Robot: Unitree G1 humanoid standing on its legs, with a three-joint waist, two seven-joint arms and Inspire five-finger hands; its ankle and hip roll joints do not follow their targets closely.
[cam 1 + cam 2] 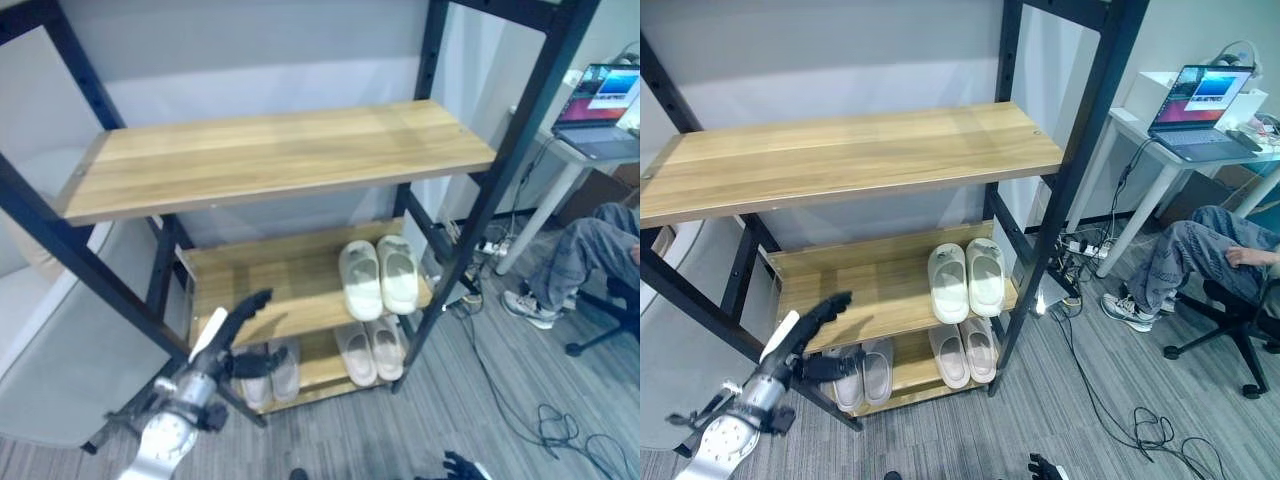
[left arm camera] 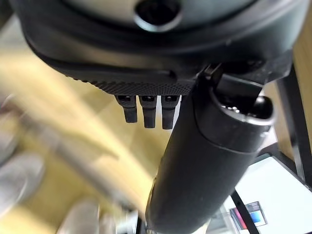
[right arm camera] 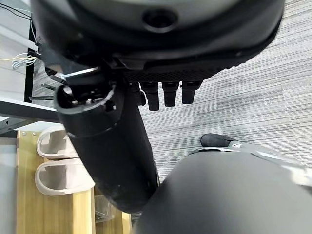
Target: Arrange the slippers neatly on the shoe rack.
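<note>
A black-framed shoe rack [image 1: 280, 150] has three wooden shelves. A white pair of slippers [image 1: 378, 275] lies side by side on the right of the middle shelf [image 1: 260, 285]. On the bottom shelf, a beige pair [image 1: 370, 350] lies at the right and a grey pair [image 1: 272, 372] at the left. My left hand [image 1: 232, 328] is raised in front of the rack's lower left, just above the grey pair, fingers [image 2: 146, 109] straight, open and holding nothing. My right hand [image 1: 460, 466] hangs low over the carpet, away from the rack, open and holding nothing.
The top shelf [image 1: 270, 155] is bare. A person [image 1: 590, 255] sits on an office chair [image 1: 1230, 330] at the right, beside a white desk [image 1: 1160, 130] with a laptop [image 1: 1200, 105]. Cables [image 1: 560, 425] trail over the grey carpet. A pale grey seat [image 1: 60, 350] stands left of the rack.
</note>
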